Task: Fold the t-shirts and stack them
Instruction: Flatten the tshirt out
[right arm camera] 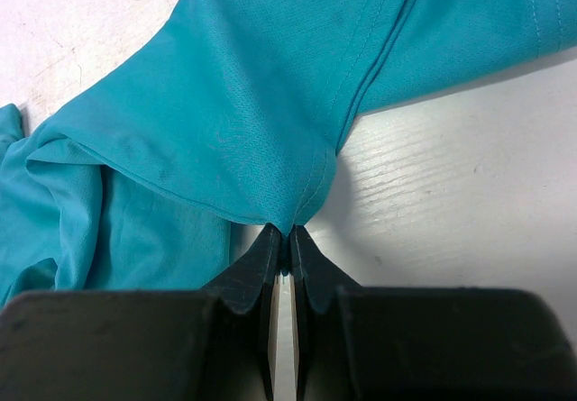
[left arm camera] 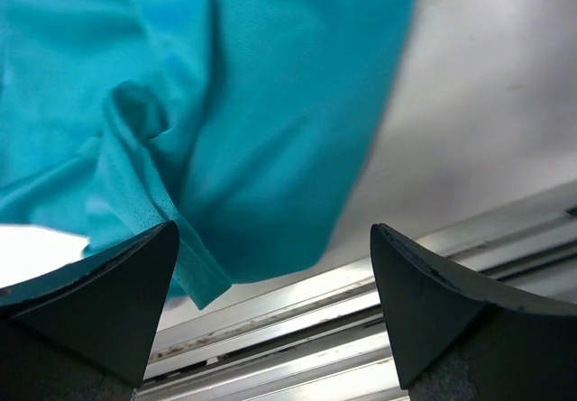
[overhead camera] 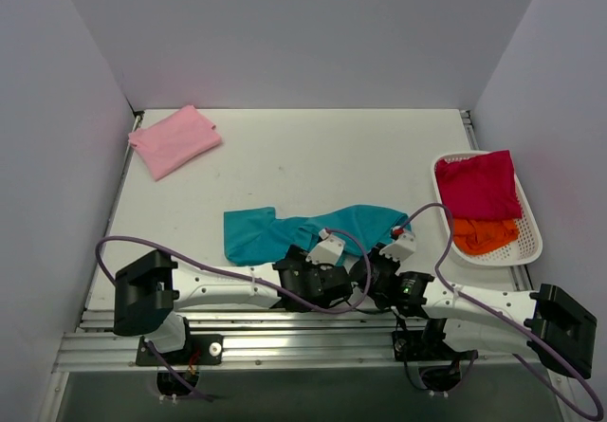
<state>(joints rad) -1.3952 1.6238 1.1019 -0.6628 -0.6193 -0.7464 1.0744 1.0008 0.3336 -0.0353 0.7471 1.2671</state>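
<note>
A crumpled teal t-shirt (overhead camera: 285, 232) lies stretched across the near middle of the table. My right gripper (right arm camera: 288, 232) is shut on a pinch of its seamed edge (right arm camera: 311, 180), at the shirt's right near end (overhead camera: 381, 263). My left gripper (left arm camera: 272, 230) stands open just above the shirt's near edge (overhead camera: 321, 268). A hem corner of the teal t-shirt (left arm camera: 194, 279) hangs beside its left finger (left arm camera: 108, 302), between the open jaws. A folded light pink t-shirt (overhead camera: 174, 139) lies at the far left corner.
A white basket (overhead camera: 533, 223) at the right holds a magenta t-shirt (overhead camera: 479, 183) on top of an orange one (overhead camera: 484, 234). Metal rails (left arm camera: 379, 275) of the table's near edge run right under the left gripper. Grey walls enclose the table on three sides.
</note>
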